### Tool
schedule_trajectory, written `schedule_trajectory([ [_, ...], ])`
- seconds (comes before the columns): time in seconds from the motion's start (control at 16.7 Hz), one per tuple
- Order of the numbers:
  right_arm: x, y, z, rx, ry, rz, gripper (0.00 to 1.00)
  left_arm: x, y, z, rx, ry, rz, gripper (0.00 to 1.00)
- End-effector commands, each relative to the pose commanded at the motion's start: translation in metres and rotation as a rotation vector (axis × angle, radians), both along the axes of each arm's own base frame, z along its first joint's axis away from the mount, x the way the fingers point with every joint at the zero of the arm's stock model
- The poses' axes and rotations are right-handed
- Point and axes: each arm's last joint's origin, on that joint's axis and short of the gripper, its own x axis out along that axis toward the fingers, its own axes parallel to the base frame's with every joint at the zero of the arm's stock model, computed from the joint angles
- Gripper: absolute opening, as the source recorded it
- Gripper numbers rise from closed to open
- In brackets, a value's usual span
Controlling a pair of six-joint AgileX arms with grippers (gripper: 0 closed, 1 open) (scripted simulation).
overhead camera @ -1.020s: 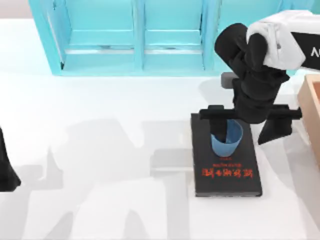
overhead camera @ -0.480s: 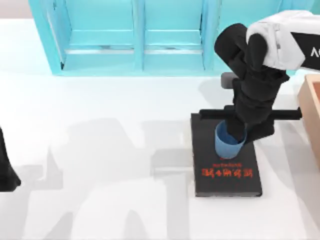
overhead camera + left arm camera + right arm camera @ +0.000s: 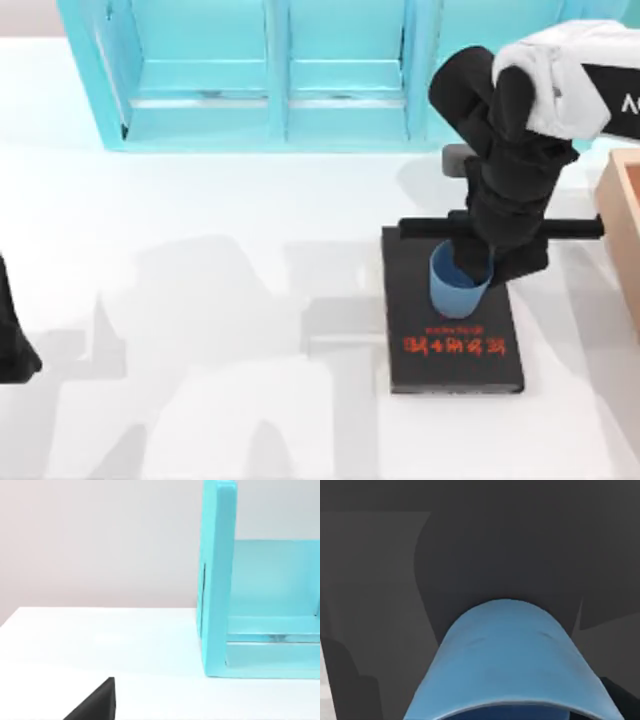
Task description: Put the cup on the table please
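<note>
The light-blue cup (image 3: 455, 288) stands upright on the upper half of a black book (image 3: 455, 352) with red lettering, right of the table's middle. My right gripper (image 3: 470, 264) comes down from above and is shut on the cup's far rim. In the right wrist view the cup (image 3: 510, 660) sits close up against the dark book cover. The white table (image 3: 200, 300) spreads out to the left of the book. My left arm (image 3: 10, 345) is parked at the table's left edge.
A turquoise shelf unit (image 3: 270, 70) runs along the back of the table, and its side panel (image 3: 217, 580) appears in the left wrist view. A wooden box (image 3: 622, 230) stands at the right edge. A small grey piece is part of the right arm.
The right gripper's fingers, spread wide around the cup a second ago, have shut on its rim. The cup has straightened a little. The left arm has not moved.
</note>
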Motion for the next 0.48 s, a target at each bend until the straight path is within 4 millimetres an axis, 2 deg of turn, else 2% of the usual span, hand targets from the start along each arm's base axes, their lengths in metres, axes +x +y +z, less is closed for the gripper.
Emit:
schedule_trajectory([
  [0.12,0.001,0.000,0.010,-0.001,0.002,-0.002,0.00,0.000,0.000,0.000,0.000,0.000,0.000,1.00],
  [0.36,0.000,0.000,0.045,-0.002,0.003,0.001,0.00,0.000,0.000,0.000,0.000,0.000,0.000,1.00],
  [0.48,0.000,0.000,0.049,0.000,0.000,0.001,0.00,0.000,0.000,0.000,0.000,0.000,0.000,1.00],
])
